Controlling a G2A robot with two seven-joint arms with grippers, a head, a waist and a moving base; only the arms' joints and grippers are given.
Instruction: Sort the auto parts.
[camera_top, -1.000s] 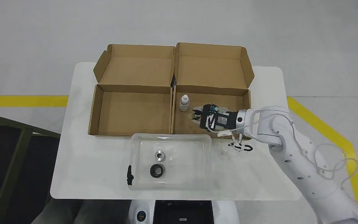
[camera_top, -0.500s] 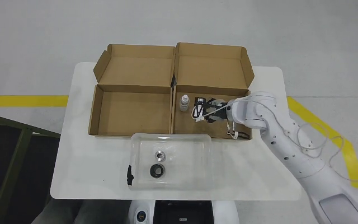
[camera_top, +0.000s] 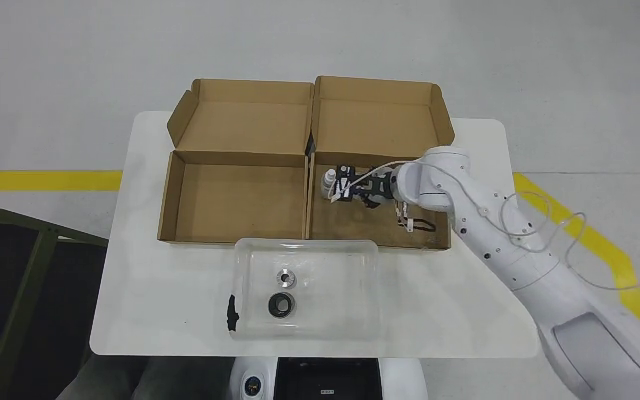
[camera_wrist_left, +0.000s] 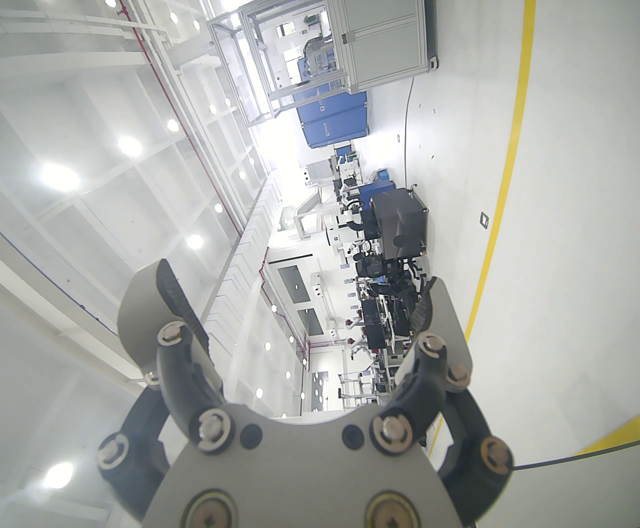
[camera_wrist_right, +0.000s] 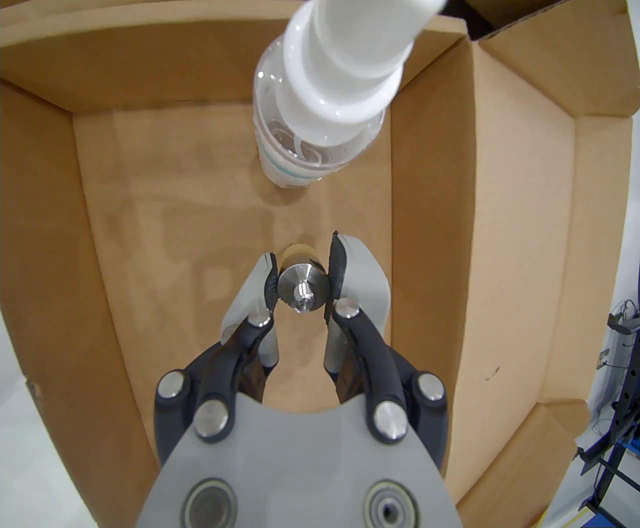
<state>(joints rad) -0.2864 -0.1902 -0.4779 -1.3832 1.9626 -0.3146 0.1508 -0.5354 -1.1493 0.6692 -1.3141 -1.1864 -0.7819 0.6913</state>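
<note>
In plain view between the pads, the small metal part (camera_wrist_right: 301, 289) shows its round silver face, clamped in the right end effector (camera_wrist_right: 301, 292) inside the right cardboard box (camera_top: 340, 225), right of centre in the top view. A clear bottle (camera_wrist_right: 320, 115) stands just beside it, its white cap cut off by the frame edge. The left end effector (camera_wrist_left: 300, 310) is spread apart, holding nothing. At lower centre, a clear tray (camera_top: 360, 300) holds 2 round parts, a silver part (camera_top: 287, 278) and a black ring (camera_top: 283, 305). A black piece (camera_top: 232, 313) at the tray's left edge is hard to identify.
</note>
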